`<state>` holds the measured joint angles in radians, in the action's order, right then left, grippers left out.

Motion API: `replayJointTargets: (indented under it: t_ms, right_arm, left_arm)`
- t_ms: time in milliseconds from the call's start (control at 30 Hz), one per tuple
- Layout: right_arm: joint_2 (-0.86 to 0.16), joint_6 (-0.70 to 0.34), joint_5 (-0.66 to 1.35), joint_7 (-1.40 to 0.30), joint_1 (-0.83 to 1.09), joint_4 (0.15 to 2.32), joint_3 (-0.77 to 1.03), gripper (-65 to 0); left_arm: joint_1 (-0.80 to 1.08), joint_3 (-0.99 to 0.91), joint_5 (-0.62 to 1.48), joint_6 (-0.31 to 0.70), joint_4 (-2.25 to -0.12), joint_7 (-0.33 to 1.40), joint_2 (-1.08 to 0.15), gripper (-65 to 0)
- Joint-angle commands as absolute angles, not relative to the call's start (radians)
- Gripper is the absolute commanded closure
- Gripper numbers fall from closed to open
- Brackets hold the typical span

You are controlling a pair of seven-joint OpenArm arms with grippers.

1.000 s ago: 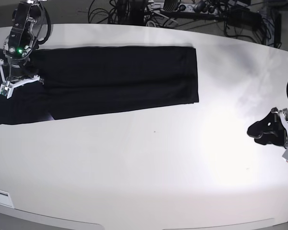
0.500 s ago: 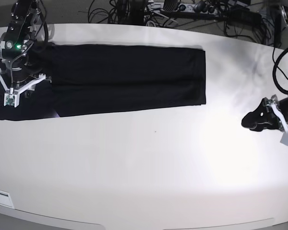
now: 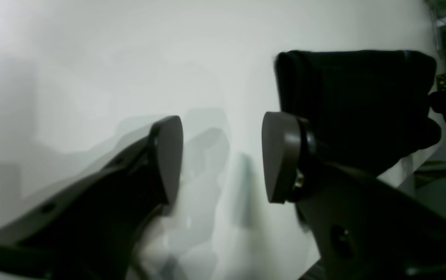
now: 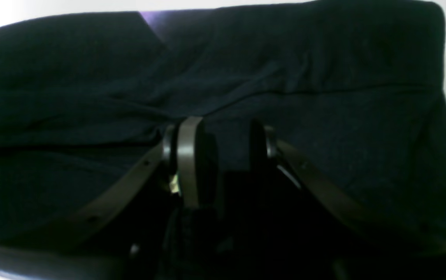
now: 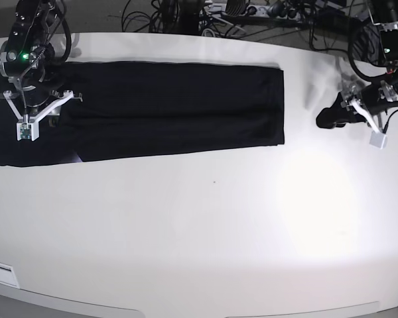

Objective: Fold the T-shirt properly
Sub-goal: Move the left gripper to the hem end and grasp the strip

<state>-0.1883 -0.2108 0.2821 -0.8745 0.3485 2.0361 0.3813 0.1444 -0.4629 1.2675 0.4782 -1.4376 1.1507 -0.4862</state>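
One shirt [image 5: 179, 109] in the base view, upper left to upper center of the frame, lying on one white table [image 5: 199, 225]. Folded into a long band, plain black side out. Long axis runs left-right across the frame, close to level. One short end is squared off just right of upper center; the other end is at the left edge of the frame, partly behind my right arm. A small pale purple patch shows at the lower edge of the band, left part of the frame.

Count: one shirt, two arms, two grippers. Containers: I see none, so no contents to report.

My left gripper [image 3: 223, 159] is open, nothing between the jaws. In the base view it sits at the right of the frame, apart from the shirt's squared end. In my left wrist view the shirt is at the right of the frame, partly behind one finger.

My right gripper [image 4: 225, 161] is open too, fingers apart, over the shirt at the left of the base view. No cloth pinched that I can see. Whether my tips touch the cloth, I can't tell. In my right wrist view black cloth covers most of the frame, with a crease running from center to upper right.
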Motion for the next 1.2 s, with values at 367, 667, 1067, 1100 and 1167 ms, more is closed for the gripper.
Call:
replayJointTargets:
  t_ms: [367, 667, 1067, 1100, 1167]
  right_arm:
    - [-0.203, -0.211, 0.284, -0.868, 0.341, 2.053, 0.387, -22.6]
    - [-0.203, -0.21, 0.284, -0.868, 0.341, 2.053, 0.387, -22.6]
    - [-0.203, -0.21, 0.284, -0.876, 0.341, 2.053, 0.387, -22.6]
    - [-0.203, -0.21, 0.284, -0.876, 0.341, 2.053, 0.387, -22.6]
    - [-0.203, -0.211, 0.284, -0.876, 0.341, 2.053, 0.387, -22.6]
  left_arm:
    - [0.158, -0.358, 1.21, 0.432, -1.451, 1.133, -0.359, -34.7]
    - [0.166, -0.254, 1.208, 0.428, -1.451, 1.132, -0.315, -34.7]
    - [0.166, -0.192, 1.219, 0.429, -1.453, 1.133, -0.265, -34.6]
    - [0.166, -0.192, 1.22, 0.429, -1.454, 1.133, -0.263, -34.2]
    - [0.166, -0.192, 1.22, 0.429, -1.464, 1.133, -0.263, -32.9]
